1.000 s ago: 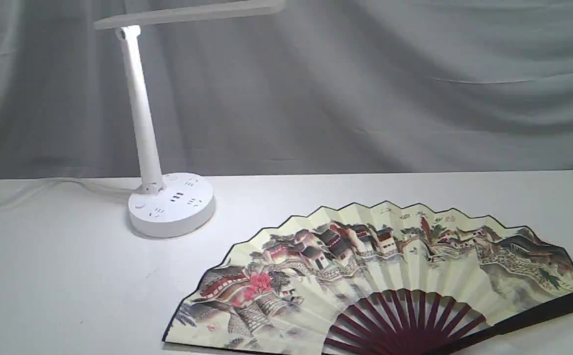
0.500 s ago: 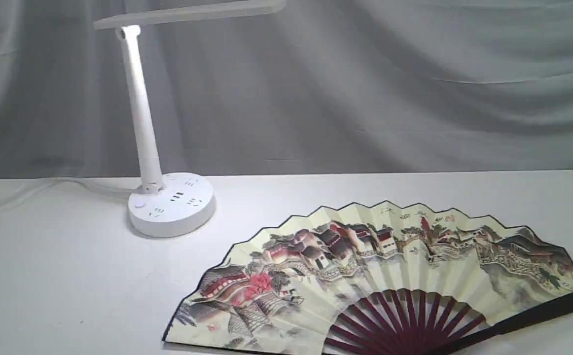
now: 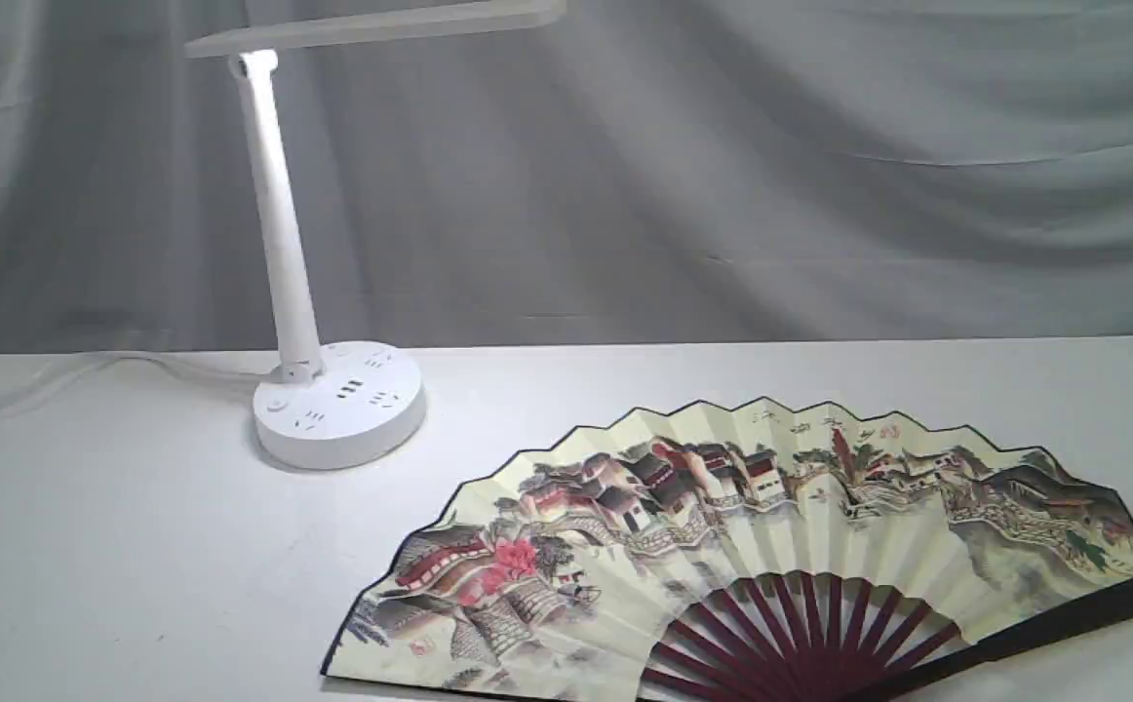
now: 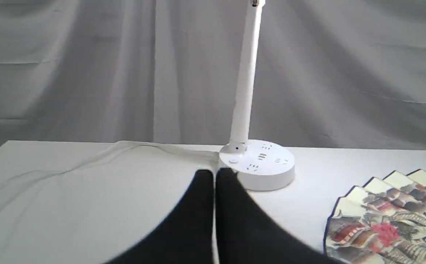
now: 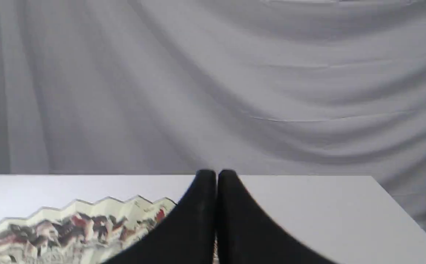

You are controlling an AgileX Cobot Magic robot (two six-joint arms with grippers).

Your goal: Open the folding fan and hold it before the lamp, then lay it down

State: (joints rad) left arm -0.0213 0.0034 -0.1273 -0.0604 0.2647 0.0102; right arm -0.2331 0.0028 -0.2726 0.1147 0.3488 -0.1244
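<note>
The folding fan (image 3: 771, 526) lies spread open and flat on the white table, painted side up, its maroon ribs toward the near edge and one dark guard running off to the right. Parts of the fan (image 4: 392, 216) (image 5: 73, 223) show in both wrist views. The white lamp (image 3: 279, 234) stands at the back left, lit, its round socketed base (image 3: 339, 405) on the table; the lamp (image 4: 246, 84) also appears in the left wrist view. No arm appears in the exterior view. My left gripper (image 4: 215, 174) is shut and empty. My right gripper (image 5: 216, 174) is shut and empty, held above the table.
A grey cloth backdrop (image 3: 722, 175) hangs behind the white table (image 3: 118, 546). The lamp's white cable (image 3: 89, 375) trails off to the left along the table's back. The table's right corner and edge (image 5: 400, 209) show in the right wrist view.
</note>
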